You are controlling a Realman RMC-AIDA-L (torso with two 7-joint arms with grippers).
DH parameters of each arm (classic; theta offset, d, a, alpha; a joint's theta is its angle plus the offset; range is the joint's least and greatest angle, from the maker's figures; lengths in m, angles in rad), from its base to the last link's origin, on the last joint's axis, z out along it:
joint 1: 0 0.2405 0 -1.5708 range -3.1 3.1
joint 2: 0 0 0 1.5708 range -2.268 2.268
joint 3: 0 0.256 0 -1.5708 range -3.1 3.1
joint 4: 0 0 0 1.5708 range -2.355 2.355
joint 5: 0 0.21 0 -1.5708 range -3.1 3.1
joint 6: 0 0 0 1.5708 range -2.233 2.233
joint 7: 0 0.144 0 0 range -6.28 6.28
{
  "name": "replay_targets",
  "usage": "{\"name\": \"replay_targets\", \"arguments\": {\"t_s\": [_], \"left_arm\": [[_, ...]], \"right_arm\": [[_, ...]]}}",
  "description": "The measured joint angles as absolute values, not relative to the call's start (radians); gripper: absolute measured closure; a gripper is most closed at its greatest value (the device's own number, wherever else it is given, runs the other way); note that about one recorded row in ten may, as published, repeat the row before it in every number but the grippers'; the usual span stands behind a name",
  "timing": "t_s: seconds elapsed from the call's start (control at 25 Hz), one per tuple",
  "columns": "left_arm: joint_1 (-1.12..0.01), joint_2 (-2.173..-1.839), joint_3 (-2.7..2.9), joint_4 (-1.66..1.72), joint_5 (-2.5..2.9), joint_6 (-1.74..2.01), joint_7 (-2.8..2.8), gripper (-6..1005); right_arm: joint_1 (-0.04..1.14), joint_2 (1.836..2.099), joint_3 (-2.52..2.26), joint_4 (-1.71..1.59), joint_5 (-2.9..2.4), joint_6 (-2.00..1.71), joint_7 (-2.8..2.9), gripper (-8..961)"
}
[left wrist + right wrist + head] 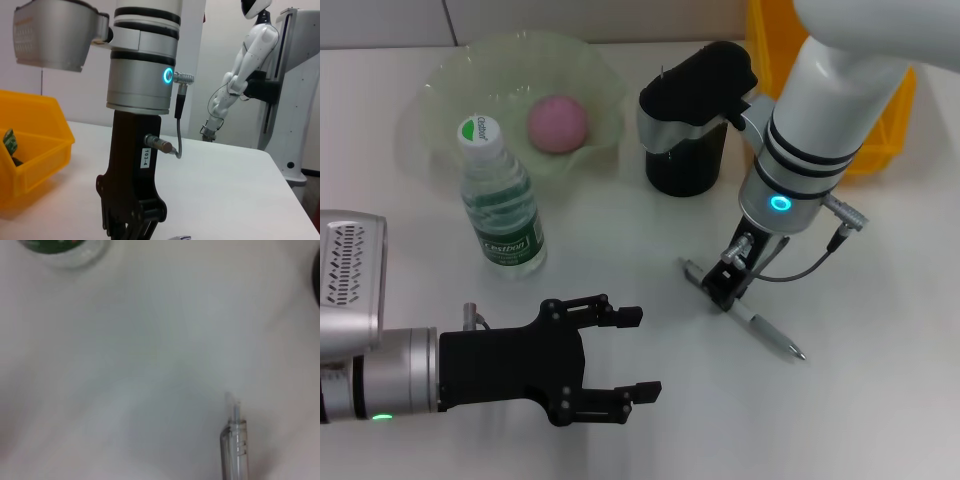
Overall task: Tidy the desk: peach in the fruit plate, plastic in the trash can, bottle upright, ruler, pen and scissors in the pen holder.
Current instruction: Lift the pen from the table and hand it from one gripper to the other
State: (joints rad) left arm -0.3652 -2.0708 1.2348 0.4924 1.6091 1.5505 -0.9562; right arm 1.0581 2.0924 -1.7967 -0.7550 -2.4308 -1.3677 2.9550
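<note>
A pink peach (558,123) lies in the pale green fruit plate (605,85). In front of the plate the bottle (503,205) stands upright. The clear pen (767,335) lies flat on the desk, also showing as pen (235,445). My right gripper (727,287) is down on the pen's upper half, shut around it. The black pen holder (682,165) stands behind, partly covered by the right arm. My left gripper (638,352) hovers open at the front left, holding nothing. Ruler, scissors and plastic are out of view.
A yellow bin (880,140) stands at the back right behind the right arm; the same yellow bin (35,150) holds a green scrap (10,142). The right arm (140,95) fills the middle of the left wrist view. Another robot (250,65) stands far off.
</note>
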Motion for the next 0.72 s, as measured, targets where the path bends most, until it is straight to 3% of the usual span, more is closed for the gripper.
{"name": "replay_targets", "arguments": {"t_s": [0.32,0.6,0.64,0.72], "left_arm": [[-0.366,-2.070,1.233,0.493,1.607,1.557,-0.958,201],[-0.366,-2.069,1.231,0.492,1.605,1.557,-0.959,202],[-0.367,-2.069,1.231,0.492,1.604,1.557,-0.959,202],[-0.368,-2.069,1.230,0.492,1.603,1.557,-0.959,201]], "right_arm": [[0.968,2.085,-1.682,-0.994,-2.500,-1.439,2.955,823],[0.772,2.081,-1.431,-1.534,-2.561,-1.455,2.881,822],[0.687,2.085,-1.387,-1.668,-2.514,-1.357,2.824,822],[0.641,2.086,-1.379,-1.717,-2.472,-1.281,2.782,822]]}}
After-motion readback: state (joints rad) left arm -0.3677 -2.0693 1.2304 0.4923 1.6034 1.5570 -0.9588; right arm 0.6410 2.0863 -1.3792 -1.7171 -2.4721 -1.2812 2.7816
